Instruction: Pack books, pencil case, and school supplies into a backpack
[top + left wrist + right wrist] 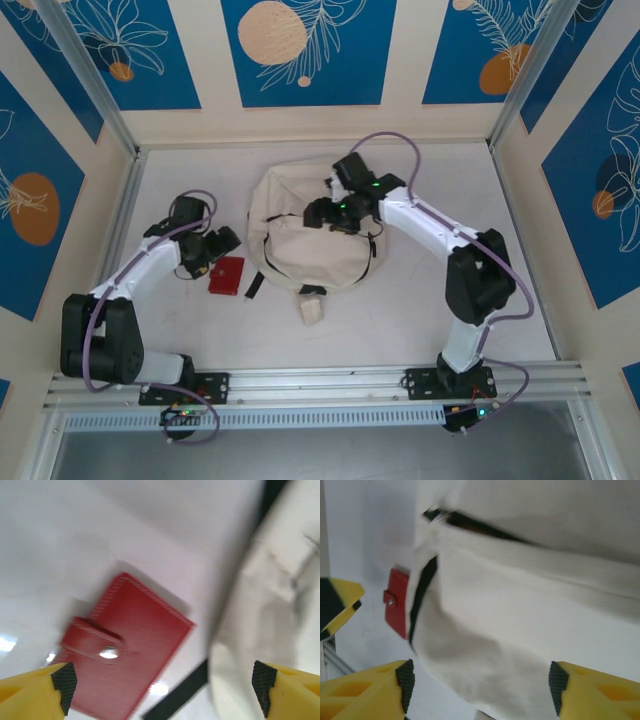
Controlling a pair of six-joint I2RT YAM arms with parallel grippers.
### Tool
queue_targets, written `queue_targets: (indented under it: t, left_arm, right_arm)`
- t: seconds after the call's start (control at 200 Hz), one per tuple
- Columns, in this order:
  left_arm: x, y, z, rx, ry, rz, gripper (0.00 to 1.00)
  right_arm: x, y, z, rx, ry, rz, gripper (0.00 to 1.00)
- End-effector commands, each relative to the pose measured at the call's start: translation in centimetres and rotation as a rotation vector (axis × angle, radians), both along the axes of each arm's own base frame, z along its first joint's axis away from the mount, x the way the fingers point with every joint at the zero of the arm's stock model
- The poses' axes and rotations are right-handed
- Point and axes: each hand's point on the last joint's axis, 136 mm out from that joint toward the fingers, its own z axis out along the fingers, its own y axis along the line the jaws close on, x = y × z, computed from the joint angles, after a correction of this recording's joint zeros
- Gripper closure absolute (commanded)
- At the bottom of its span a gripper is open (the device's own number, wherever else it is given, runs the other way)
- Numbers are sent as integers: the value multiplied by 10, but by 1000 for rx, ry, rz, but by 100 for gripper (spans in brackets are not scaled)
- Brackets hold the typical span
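At the left of the top view, your left hand [213,246] hovers just over the red case [226,275], fingers spread wide and empty. The case, likely the pencil case, lies flat on the table [420,310] just beside the left edge of the backpack [300,255], so it is not yet packed. In the centre the backpack lies flat, its opening [470,524] a narrow dark slit. Your right hand [325,212] hangs over its upper part, fingers wide, holding nothing. Whether the books are already inside, you cannot tell.
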Motion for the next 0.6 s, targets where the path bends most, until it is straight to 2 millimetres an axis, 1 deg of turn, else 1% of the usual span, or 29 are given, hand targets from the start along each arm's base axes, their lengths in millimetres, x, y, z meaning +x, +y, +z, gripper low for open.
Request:
queue_targets:
  t: [0.0,0.04,0.065,0.12,0.17,0.255,0.31,0.37,0.38,0.505,0.595]
  left_arm:
    - [-30,17,-21,-20,96,-14,11]
    - [-32,23,-26,-28,105,-2,14]
    - [-33,25,-28,-31,109,-2,15]
    - [-35,27,-34,-36,122,0,20]
    - [-34,22,-38,-61,120,-14,26]
    - [-32,18,-44,-92,123,-15,36]
    - [-31,17,-47,-98,126,-15,43]
    - [-33,17,-52,-98,136,-12,50]
    - [-33,17,-53,-99,138,-12,52]
    - [-39,18,-63,-95,170,-3,63]
    - [-45,22,-70,-73,201,12,68]
  right_arm:
    - [-22,60,2,63,30,109,32]
    - [-28,78,-2,61,38,134,35]
    - [-31,88,0,67,37,146,37]
    - [-38,110,-8,54,46,174,40]
    - [-41,125,-16,25,60,174,41]
    - [-45,146,-32,-2,115,152,48]
    - [-45,155,-42,-4,152,122,54]
    - [-42,162,-50,-20,183,83,58]
    - [-42,162,-54,-27,192,77,58]
    - [-41,174,-76,-59,265,41,60]
    - [-40,177,-90,-87,290,22,60]
